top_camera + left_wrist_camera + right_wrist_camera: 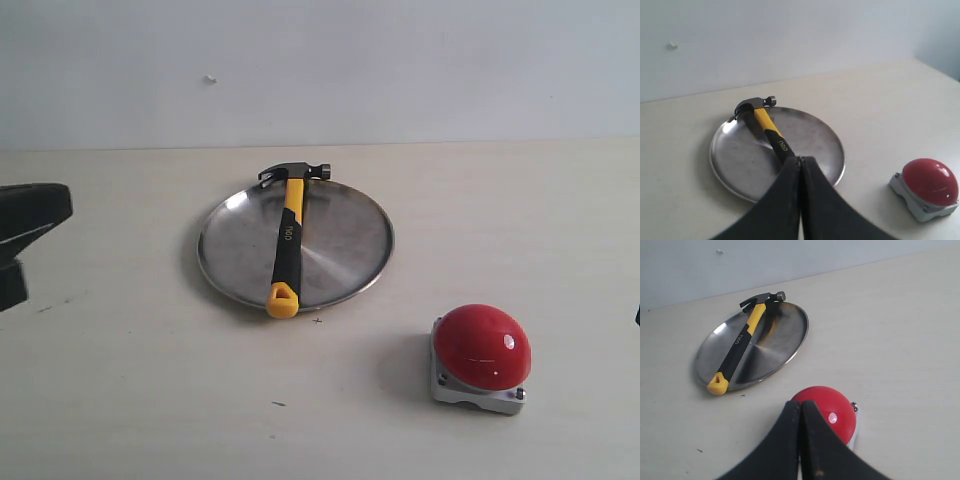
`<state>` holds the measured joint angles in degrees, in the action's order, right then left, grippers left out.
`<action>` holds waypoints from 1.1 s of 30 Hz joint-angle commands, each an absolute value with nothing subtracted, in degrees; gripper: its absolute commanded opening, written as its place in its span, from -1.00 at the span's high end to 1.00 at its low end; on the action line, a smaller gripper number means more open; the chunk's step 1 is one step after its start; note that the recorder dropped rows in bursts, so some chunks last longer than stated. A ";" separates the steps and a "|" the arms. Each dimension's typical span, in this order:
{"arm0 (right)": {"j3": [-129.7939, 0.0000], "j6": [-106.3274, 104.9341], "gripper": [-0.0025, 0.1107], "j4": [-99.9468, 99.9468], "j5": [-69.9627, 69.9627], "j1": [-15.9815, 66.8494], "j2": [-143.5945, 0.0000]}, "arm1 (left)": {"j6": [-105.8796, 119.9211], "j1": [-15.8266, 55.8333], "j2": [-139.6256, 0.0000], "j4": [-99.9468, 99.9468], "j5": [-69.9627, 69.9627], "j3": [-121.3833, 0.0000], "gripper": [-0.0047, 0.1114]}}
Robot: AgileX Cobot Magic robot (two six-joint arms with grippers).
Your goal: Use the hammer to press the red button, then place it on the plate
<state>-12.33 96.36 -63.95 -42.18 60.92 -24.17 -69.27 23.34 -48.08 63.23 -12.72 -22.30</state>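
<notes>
Two tools, left tool point(800, 161) and right tool point(800, 404), clenched, seemingly empty | hammer point(288, 235) across plate point(340, 250), head at 12 o'clock | red button point(482, 345) at plate's 4 o'clock, apart

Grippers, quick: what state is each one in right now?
Left gripper: closed, holding nothing.
Right gripper: closed, holding nothing.

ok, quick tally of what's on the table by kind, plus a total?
hammer: 1
plate: 1
red button: 1
Total: 3
</notes>
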 commanded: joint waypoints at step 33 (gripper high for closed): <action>-12.16 96.28 0.96 -64.40 -41.82 60.98 -23.75 | -69.21 -5.70 -1.83 64.28 -13.62 0.00 0.92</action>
<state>-12.33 96.36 -63.95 -42.18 60.92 -24.17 -69.15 -5.60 -2.92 63.38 -15.63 -0.13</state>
